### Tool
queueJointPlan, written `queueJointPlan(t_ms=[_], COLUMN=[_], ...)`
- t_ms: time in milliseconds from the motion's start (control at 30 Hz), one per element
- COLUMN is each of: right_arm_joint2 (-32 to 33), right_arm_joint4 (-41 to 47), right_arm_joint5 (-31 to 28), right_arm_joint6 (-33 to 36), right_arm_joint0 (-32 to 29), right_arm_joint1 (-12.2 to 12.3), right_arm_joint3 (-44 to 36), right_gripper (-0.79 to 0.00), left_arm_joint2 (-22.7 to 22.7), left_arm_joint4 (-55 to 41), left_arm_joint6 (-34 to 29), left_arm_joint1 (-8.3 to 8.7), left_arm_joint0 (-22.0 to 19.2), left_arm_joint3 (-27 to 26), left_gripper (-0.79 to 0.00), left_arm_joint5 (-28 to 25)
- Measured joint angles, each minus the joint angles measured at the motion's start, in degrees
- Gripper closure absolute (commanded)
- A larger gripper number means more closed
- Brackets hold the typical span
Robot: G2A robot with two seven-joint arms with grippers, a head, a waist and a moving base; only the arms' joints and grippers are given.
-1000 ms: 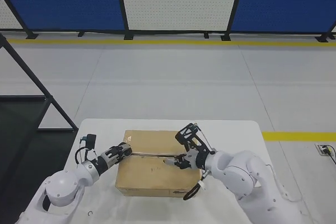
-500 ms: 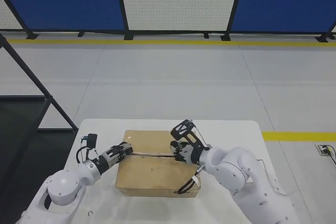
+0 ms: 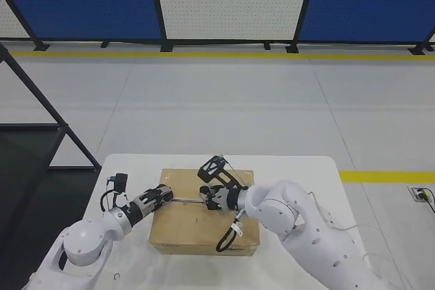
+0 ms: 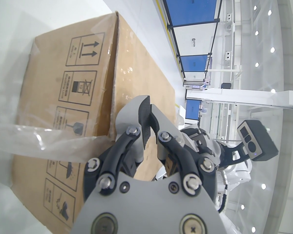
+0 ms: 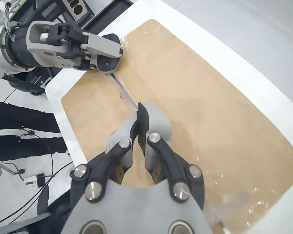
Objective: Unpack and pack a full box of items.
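Box (image 3: 203,221) sits shut on the tabletop (image 3: 130,167); right hand (image 5: 139,107) pinches clear tape (image 5: 124,92) over its seam; left hand (image 5: 116,60), pressed together, at its end; left wrist view adds tape hanging down its side.

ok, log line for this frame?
brown cardboard box closed, white table | right gripper shut on clear tape strip | left gripper shut at box edge

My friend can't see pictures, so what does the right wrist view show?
The right fingers pinch a strip of clear tape peeled up from the seam of a closed cardboard box on a white table. The left fingers, shut, rest at the seam's far end.
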Motion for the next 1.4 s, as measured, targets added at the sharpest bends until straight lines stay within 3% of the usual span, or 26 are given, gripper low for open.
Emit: queueJointPlan(t_ms=[300, 700, 967, 1400], right_arm_joint2=[-7.30, -9.63, -7.29, 0.32], right_arm_joint4=[3.13, 10.54, 9.58, 4.39], right_arm_joint5=[-2.96, -3.60, -0.79, 5.31], right_arm_joint6=[0.05, 3.89, 5.39, 10.10], right_arm_joint0=[6.99, 11.35, 9.68, 2.73], right_arm_joint1=[-4.15, -7.80, -7.10, -3.49], right_arm_joint3=[8.58, 19.83, 18.27, 7.91], right_gripper=[0.000, 0.000, 0.000, 0.000], left_arm_joint2=[-0.39, -0.37, 0.58, 1.85], left_arm_joint4=[0.39, 0.53, 0.84, 1.25], left_arm_joint6=[-0.49, -1.24, -1.36, -0.96], left_arm_joint1=[-0.07, -0.23, -0.49, -0.94], left_arm_joint0=[-0.31, -0.69, -1.15, -1.80], left_arm_joint3=[0.70, 1.29, 1.53, 1.83], left_gripper=[0.000, 0.000, 0.000, 0.000], left_arm_joint5=[-0.15, -0.51, -0.33, 0.02])
